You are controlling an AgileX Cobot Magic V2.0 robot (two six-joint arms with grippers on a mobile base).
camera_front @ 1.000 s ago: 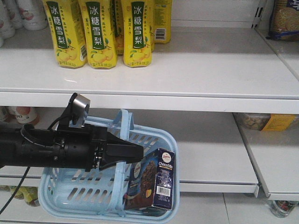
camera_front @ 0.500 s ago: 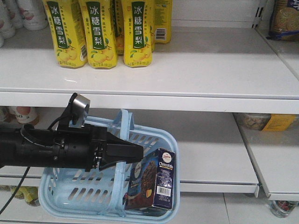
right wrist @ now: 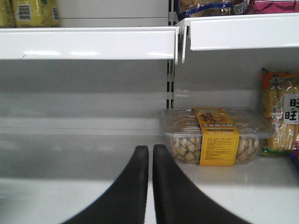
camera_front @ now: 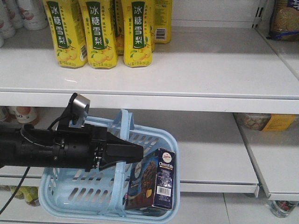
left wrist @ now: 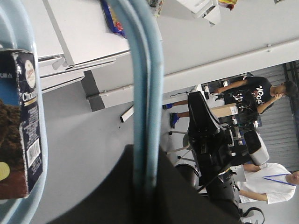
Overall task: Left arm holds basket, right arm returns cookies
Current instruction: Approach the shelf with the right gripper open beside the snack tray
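Note:
The light blue basket hangs by its two hoop handles from my left gripper, which is shut on them. In the left wrist view the handles run down between the black jaws. The navy and brown Chocofello cookie box stands upright in the basket's right end; it also shows in the left wrist view. My right gripper is shut and empty, pointing at a low shelf. It does not show in the front view.
Yellow drink bottles stand on the upper shelf. A clear tub of snacks with a yellow label sits right of my right gripper, with packets beyond it. A shelf upright is behind.

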